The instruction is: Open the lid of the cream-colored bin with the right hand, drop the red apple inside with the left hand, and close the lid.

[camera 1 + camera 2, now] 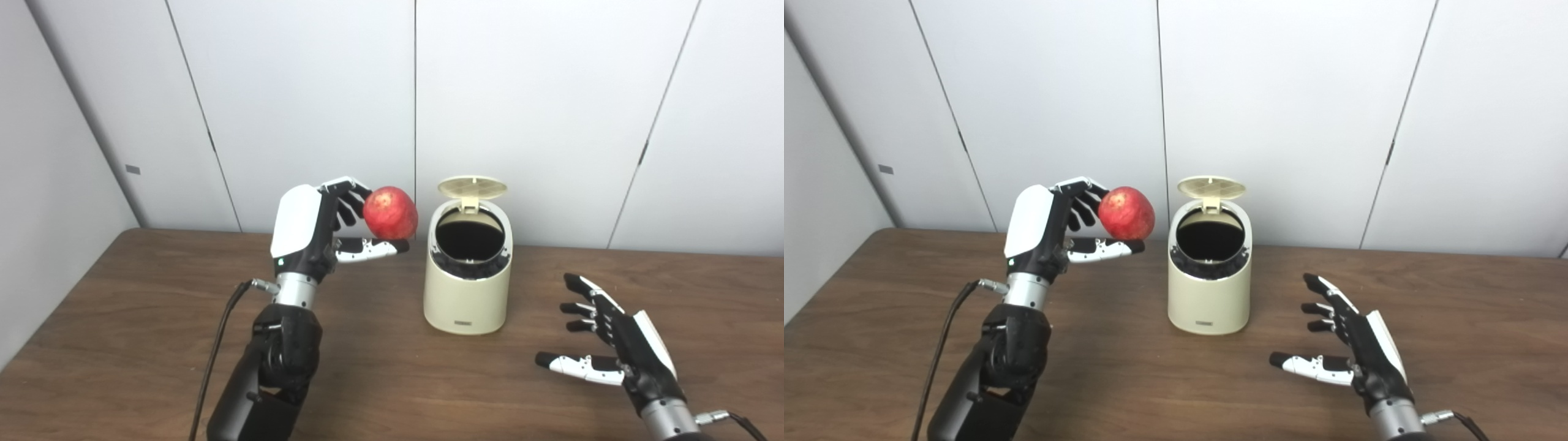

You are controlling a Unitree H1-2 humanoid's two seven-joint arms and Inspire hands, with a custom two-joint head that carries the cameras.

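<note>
Lid (pixel 473 187) is up, hinged at the back of the bin (pixel 468 294), mouth open and dark inside. Left hand (pixel 318 229) grips the apple (pixel 391 212) between fingers on top and thumb underneath, held in the air just left of the bin and about level with its rim, not yet over the opening. Right hand (pixel 612 343) is empty, fingers spread, low over the table (pixel 122 343) to the bin's right, well apart from it.

Risks, as a judgement:
- Grip looks like a fingertip pinch on a round, smooth fruit; a jerky sideways move could roll it out before it clears the rim.
- Apple is not much narrower than the mouth. An off-centre release probably hits the rim and bounces onto the table.
- Coming in level, the fingers could clip the bin's left wall and shove or tip it; it looks light and nothing braces it.
- Knocking the raised lid from the front may snap it shut early.

Room: open table on all sides of the bin, wall close behind. Cleanest path looks like rise, cross, then release from above.
</note>
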